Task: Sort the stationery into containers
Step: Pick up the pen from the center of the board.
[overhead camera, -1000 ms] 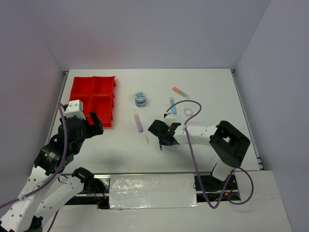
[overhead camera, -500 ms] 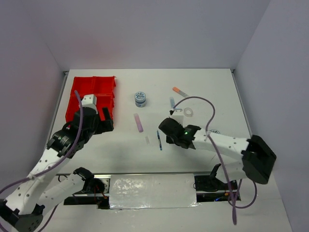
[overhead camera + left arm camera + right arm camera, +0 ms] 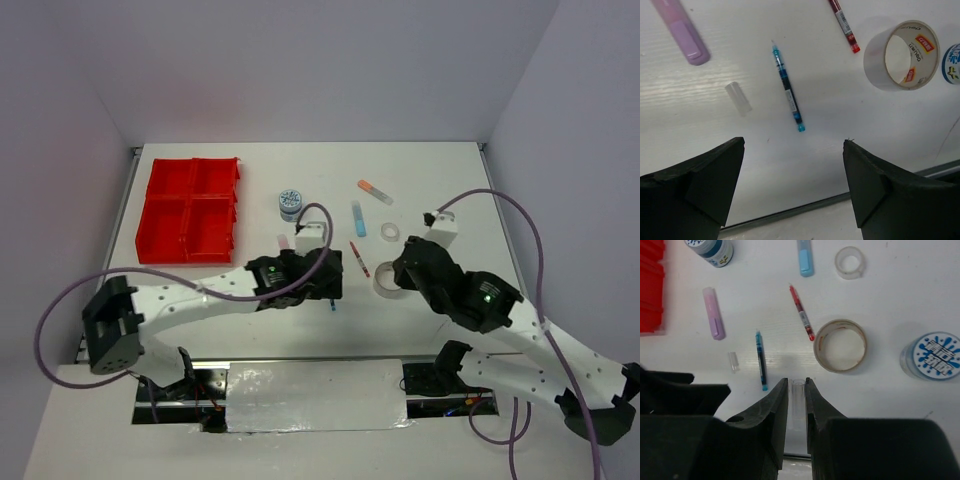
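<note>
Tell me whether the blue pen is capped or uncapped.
Uncapped. The blue pen lies with its fine tip bare, and a clear cap lies apart beside it.

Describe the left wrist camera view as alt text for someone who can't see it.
The open left tool hangs above a blue pen on a white table. Around it lie a clear cap, purple marker, red pen and tape roll.

Robot lab test cell, white table (image 3: pixel 450 170), plain enclosing walls (image 3: pixel 320 70), cabled left arm (image 3: pixel 190 295) and right arm (image 3: pixel 520 340)
</note>
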